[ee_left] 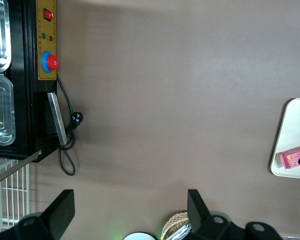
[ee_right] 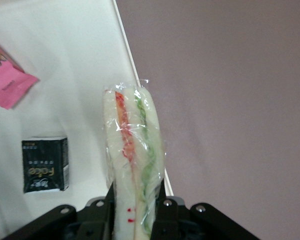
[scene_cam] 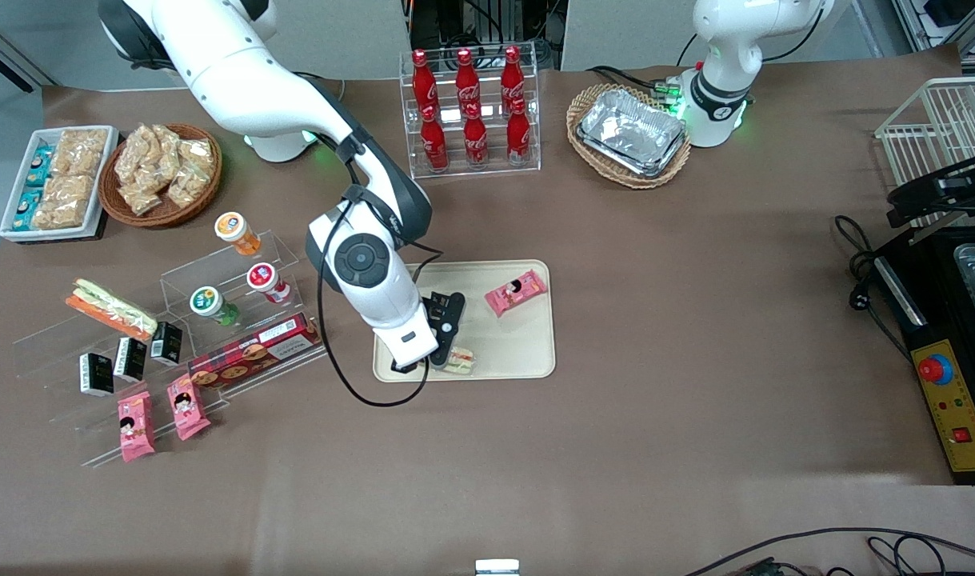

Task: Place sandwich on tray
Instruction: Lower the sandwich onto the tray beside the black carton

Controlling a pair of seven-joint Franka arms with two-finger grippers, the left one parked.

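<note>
Claw (scene_cam: pixel 449 349) moved over the cream tray's (scene_cam: pixel 527 344) edge nearest the front cam, lower center of front frame, fingers (ee_right: pixel 161 197) pinching the wrapped sandwich (scene_cam: pixel 460 362). In wrist view the sandwich (ee_right: pixel 134 165) stood on edge btwn the pads, red and green filling lines facing the cam, its tip over the tray (ee_right: pixel 65 75) rim where cream meets the brown table (ee_right: pixel 230 100). Can't tell if the wedge touched the tray surface or hung above it.

Also on tray: pink snack packet (scene_cam: pixel 516 292), farther from front cam than the claw; small black carton (ee_right: pixel 44 164) flat on tray near the sandwich, mostly hidden by the arm in front view.

Toward working arm's end of table, left part of front frame: clear acrylic step rack (scene_cam: pixel 167 320) w/ orange-strip wrapped sandwich (scene_cam: pixel 109 307), three capped bottles (scene_cam: pixel 237 233), black cartons (scene_cam: pixel 131 358), red cookie box (scene_cam: pixel 251 350), two pink packets (scene_cam: pixel 161 416). Upper left: wicker basket of snack bags (scene_cam: pixel 161 172) and white tray of snack packets (scene_cam: pixel 55 182). Top center: cola bottle rack (scene_cam: pixel 469 108). Foil trays in wicker basket (scene_cam: pixel 629 134) beside it, toward parked arm's end.
</note>
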